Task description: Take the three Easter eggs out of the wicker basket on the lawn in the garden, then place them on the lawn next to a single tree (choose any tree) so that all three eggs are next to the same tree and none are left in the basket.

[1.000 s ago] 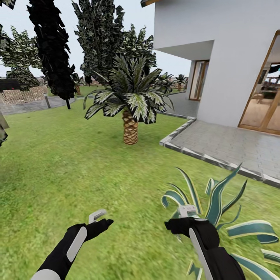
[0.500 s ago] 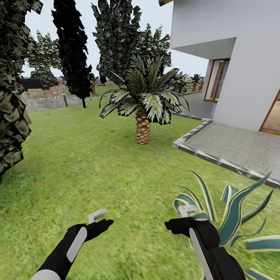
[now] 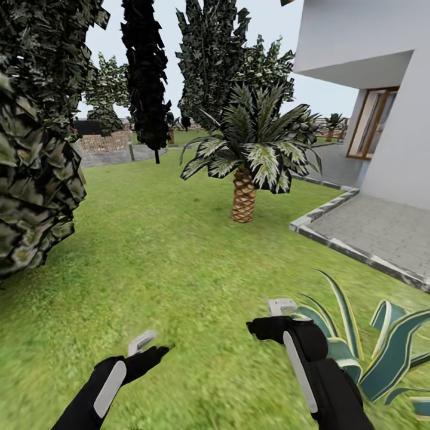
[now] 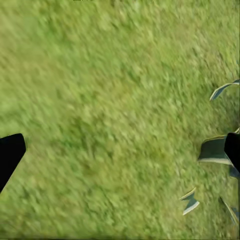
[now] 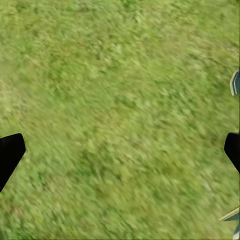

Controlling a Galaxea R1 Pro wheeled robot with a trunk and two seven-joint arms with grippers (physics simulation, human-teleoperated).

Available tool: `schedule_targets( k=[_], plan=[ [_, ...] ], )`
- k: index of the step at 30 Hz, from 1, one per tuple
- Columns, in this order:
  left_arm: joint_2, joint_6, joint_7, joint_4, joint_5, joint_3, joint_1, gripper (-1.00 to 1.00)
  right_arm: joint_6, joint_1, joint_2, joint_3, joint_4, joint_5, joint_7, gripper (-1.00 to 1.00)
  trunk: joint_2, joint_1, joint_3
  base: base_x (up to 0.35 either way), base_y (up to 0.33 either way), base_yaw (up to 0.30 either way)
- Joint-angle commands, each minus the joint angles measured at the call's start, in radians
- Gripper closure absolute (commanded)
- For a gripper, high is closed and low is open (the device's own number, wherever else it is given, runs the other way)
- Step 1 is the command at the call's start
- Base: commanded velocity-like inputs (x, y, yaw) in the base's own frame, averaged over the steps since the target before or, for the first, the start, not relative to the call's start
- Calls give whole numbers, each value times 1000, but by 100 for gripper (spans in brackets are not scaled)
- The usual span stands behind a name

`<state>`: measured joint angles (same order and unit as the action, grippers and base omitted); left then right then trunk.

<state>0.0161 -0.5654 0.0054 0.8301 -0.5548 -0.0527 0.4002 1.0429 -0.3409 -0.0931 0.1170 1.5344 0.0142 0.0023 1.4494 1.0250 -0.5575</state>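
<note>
Basically in transit: what's here of the task is the lawn (image 3: 179, 239), mottled green, running from under the arms out to a short palm (image 3: 245, 173) mid-view, with the garden's far edge showing as a low brown fence (image 3: 104, 142) behind it. I can't place the eggs or the wicker basket from this spot, so which way they lie from either claw, and which arm is nearer, can't be called yet. No container to report contents on. Left claw (image 3: 143, 344) hangs low over the grass at lower left; in the left wrist view its two dark fingertips (image 4: 10, 155) sit at opposite edges with bare grass between, so it reads as spread wide and carrying nothing. Right claw (image 3: 280, 309) hangs a bit farther forward at lower right, same story in the right wrist view: fingertips (image 5: 10, 152) far apart, only grass between, nothing held. Just beside the right arm is a spiky striped agave-type plant (image 3: 364, 346), its leaves close to the forearm. Dark leafy foliage (image 3: 36, 179) crowds the left side; a slim dark tree (image 3: 146, 83) stands well back. White house (image 3: 382, 89) and paved patio (image 3: 376, 230) on the right. My read: search/drive phase, nothing picked yet; next is getting the basket into sight before committing an arm. Risk I'd flag: right arm brushing the agave while turning.
</note>
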Motion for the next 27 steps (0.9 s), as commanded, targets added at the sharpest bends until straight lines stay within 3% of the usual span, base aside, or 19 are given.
schedule_targets(
  k=[1, 2, 5, 14, 27],
  plan=[
    [1, -6, -2, 18, -8, -38, -19, -100, 4, -20, -4, -1, -5, 1, 0, -100, 1, 0, -1, 0, 0, 218],
    [2, -5, -3, 47, -10, -85, -50, -100, 4, -53, -8, -1, -12, 1, 0, -100, 1, 0, -2, 0, 0, 147],
    [1, -4, -2, 55, -11, -105, -64, -100, 4, -69, -11, 0, -16, 1, 1, -100, 1, 0, -3, 0, 0, 126],
    [-2, 36, -2, 55, -12, -113, -74, -100, 4, -71, -21, 10, -17, 1, -1, -100, 1, 0, -6, 49, 47, 84],
    [-3, 44, -2, 54, -11, -109, -75, -100, 4, -64, -29, 10, -15, 3, 0, -100, 1, 0, -6, 223, 195, 8]
  ],
)
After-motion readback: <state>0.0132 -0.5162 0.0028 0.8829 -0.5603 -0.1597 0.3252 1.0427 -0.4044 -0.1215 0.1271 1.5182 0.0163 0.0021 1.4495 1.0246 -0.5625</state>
